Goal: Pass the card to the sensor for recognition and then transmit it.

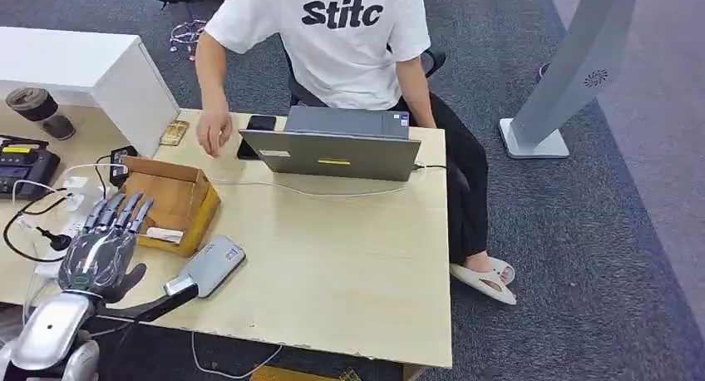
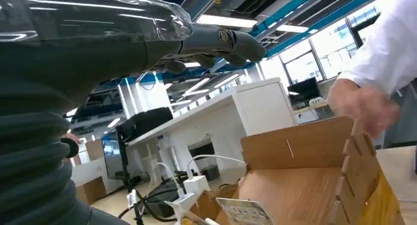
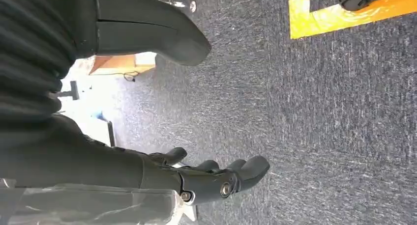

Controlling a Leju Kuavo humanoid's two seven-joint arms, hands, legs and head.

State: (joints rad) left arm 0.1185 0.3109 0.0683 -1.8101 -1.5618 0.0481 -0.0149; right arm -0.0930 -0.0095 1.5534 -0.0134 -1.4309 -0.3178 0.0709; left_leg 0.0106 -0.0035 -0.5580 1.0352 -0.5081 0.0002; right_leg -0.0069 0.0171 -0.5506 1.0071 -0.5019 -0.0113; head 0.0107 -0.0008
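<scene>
Silver and glossy, the left hand hovers at the near left of the pale wooden desk, fingers straight and spread, holding nothing. Its fingertips reach over an open brown cardboard box, where a white card lies at the near edge. Just right of the hand sits a flat grey sensor with rounded corners. Farther back, a person's hand hangs over the desk beside a grey laptop. Over blue-grey carpet, the right hand hangs empty, dark fingers loosely extended.
</scene>
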